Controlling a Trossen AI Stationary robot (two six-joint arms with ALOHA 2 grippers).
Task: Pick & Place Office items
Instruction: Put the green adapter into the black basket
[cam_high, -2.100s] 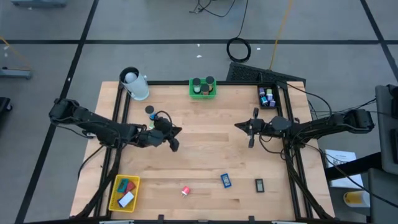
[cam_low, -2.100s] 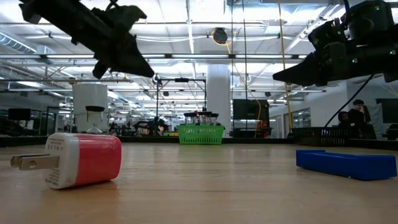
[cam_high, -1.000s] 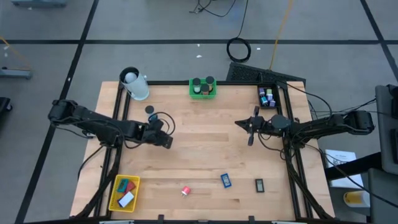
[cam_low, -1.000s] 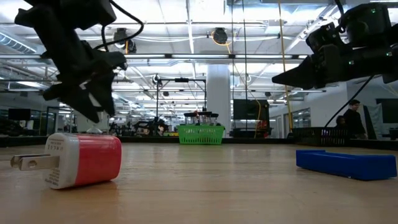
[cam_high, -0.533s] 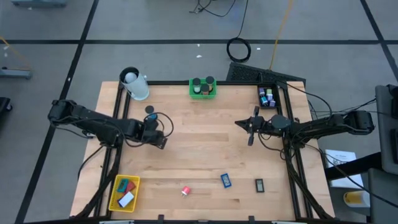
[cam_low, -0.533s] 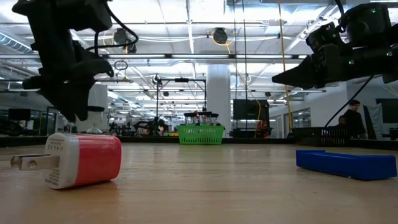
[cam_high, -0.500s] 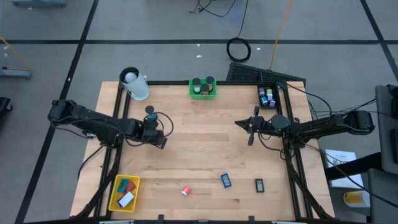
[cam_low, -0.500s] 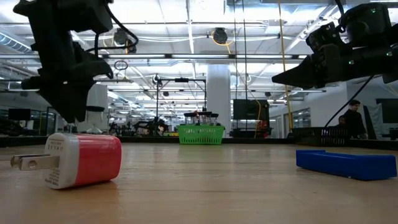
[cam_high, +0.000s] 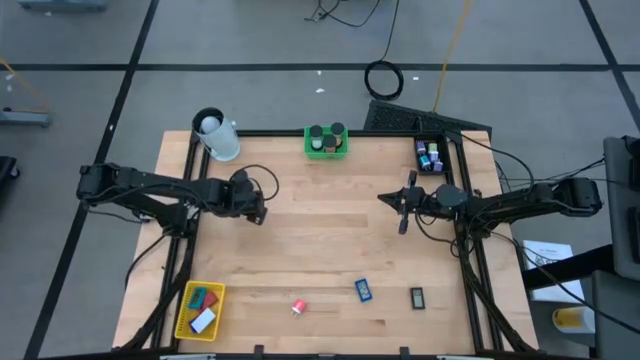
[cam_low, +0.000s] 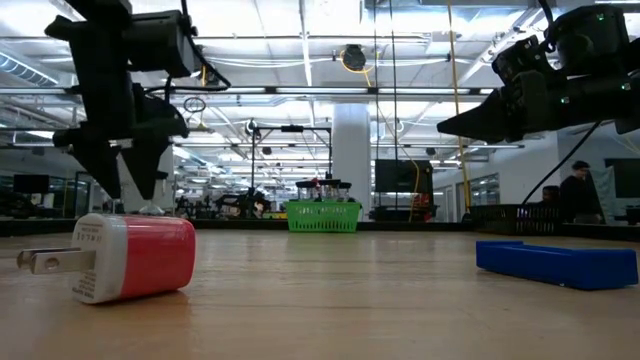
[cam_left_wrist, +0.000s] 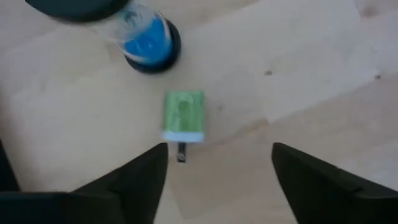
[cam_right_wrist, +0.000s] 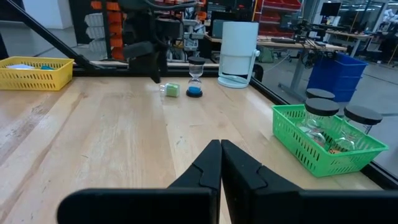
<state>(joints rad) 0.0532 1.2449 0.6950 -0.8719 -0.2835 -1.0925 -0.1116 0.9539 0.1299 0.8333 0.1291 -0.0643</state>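
Note:
A green block with a white end and a small prong (cam_left_wrist: 184, 117) lies flat on the wooden table (cam_high: 330, 250), next to a blue hourglass (cam_left_wrist: 149, 43). My left gripper (cam_left_wrist: 217, 180) hangs open just above the block, fingers pointing down on either side of it, touching nothing; in the low view it stands at the left (cam_low: 122, 175). My right gripper (cam_right_wrist: 221, 162) is shut and held above the table's right half (cam_high: 385, 200). Near the front edge lie a red and white plug block (cam_high: 298, 307), a blue block (cam_high: 363, 290) and a dark block (cam_high: 417, 296).
A yellow mesh basket (cam_high: 200, 310) with teal, red and white pieces sits at the near left corner. A green basket (cam_high: 326, 141) with black cylinders stands at the far edge, a white cylinder (cam_high: 215, 135) at the far left, and a black tray (cam_high: 430, 155) of small bits at the far right.
My left gripper has gone toward the table's far left, to the hourglass, and has tipped until its fingers point almost straight down. In the low view its fingers now stand farther apart than half a second ago.

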